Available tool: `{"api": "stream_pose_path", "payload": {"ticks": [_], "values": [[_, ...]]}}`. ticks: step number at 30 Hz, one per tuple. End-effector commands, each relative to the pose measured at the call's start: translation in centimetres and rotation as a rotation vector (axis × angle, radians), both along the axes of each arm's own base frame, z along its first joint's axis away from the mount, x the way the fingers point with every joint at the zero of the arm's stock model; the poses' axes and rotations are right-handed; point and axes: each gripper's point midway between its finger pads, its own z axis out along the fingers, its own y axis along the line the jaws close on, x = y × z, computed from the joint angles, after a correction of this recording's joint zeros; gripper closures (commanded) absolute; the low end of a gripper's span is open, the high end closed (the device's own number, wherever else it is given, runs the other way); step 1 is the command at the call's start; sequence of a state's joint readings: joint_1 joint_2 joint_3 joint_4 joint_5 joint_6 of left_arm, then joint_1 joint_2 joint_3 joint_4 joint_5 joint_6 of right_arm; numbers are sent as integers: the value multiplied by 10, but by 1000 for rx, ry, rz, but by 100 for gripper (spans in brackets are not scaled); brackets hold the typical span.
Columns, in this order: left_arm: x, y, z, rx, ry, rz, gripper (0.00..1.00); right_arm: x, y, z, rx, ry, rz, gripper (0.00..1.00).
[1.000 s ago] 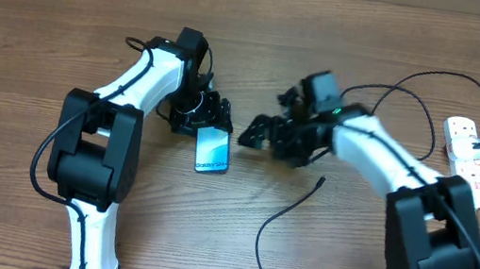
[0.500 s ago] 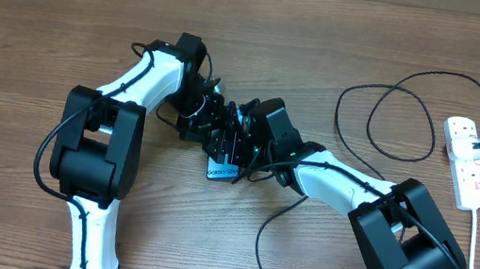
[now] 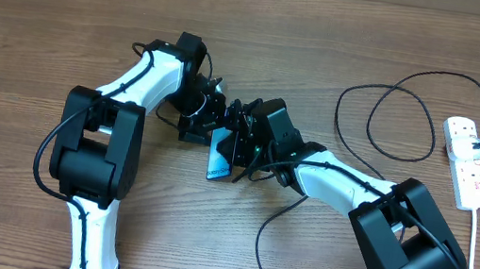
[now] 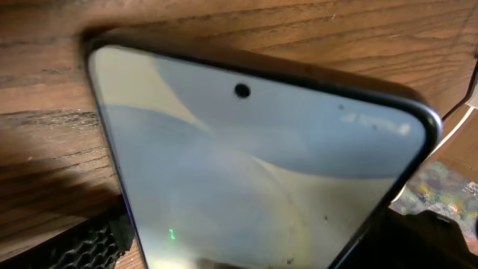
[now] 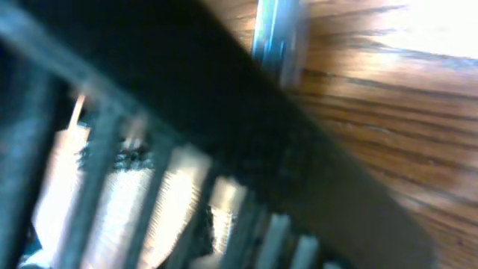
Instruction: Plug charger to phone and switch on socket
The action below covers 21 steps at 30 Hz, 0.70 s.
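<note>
The wooden table fills the scene. At its middle the phone stands tilted on edge between both grippers. Its screen text is too small to read from overhead, and the left wrist view cuts it off below. The left gripper is open beside the phone, a ribbed pad at its side. The right gripper crowds close, but its wrist view is blurred, so I cannot tell its grip. The charger loops away under the right arm, tip hidden. The socket lies far right.
</note>
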<state>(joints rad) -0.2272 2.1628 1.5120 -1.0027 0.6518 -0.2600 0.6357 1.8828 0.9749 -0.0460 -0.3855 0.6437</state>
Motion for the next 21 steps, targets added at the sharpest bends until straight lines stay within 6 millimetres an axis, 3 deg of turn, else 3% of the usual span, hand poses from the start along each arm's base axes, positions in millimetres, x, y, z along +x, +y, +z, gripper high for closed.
{"api": "stream_pose_path", "payload": {"ticks": [1,9,13,17,21], "values": [[-14,9,-33,71,53,-33,0,4,2,7,21,-21,10,96],[-15,6,-30,42,40,-58,0,9,-4,32,176,48,62,96],[-15,-8,-20,-70,23,-82,0,12,-15,45,279,119,71,96],[-14,-30,3,-278,-14,-117,0,18,-31,57,367,156,81,96],[-8,-50,41,-558,-74,-124,0,19,-42,69,443,186,104,96]]}}
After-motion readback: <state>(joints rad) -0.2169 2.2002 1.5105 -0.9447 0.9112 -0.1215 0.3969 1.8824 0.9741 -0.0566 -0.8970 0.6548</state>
